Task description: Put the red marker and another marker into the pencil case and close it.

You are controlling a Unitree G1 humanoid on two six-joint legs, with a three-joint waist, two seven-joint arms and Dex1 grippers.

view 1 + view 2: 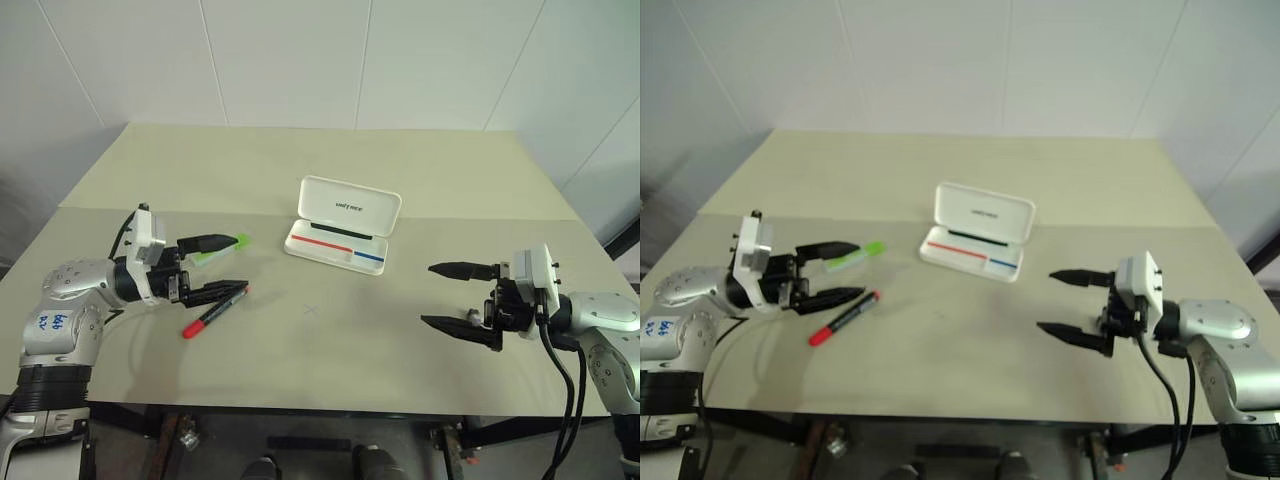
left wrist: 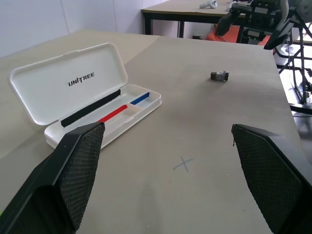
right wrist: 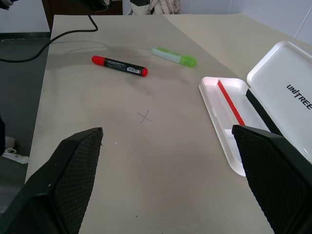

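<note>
The white pencil case [image 1: 350, 205] lies open at the table's middle, its lid tipped back and red and blue stripes inside the tray. To its left lies the light green highlighter [image 1: 222, 248], and nearer the front the red marker [image 1: 214, 313] lies at a slant. My left gripper [image 1: 240, 264] hovers open just above both markers, pointing toward the case and holding nothing. My right gripper [image 1: 428, 294] stands open and empty to the right of the case, pointing left. From the right wrist I see the red marker [image 3: 119, 66], the highlighter [image 3: 174, 56] and the case [image 3: 229, 112].
A small pencilled cross [image 1: 310, 310] marks the table in front of the case. A small grey object [image 2: 220, 75] lies on the table near my right gripper. The beige table [image 1: 300, 160] ends at its front edge just below both arms.
</note>
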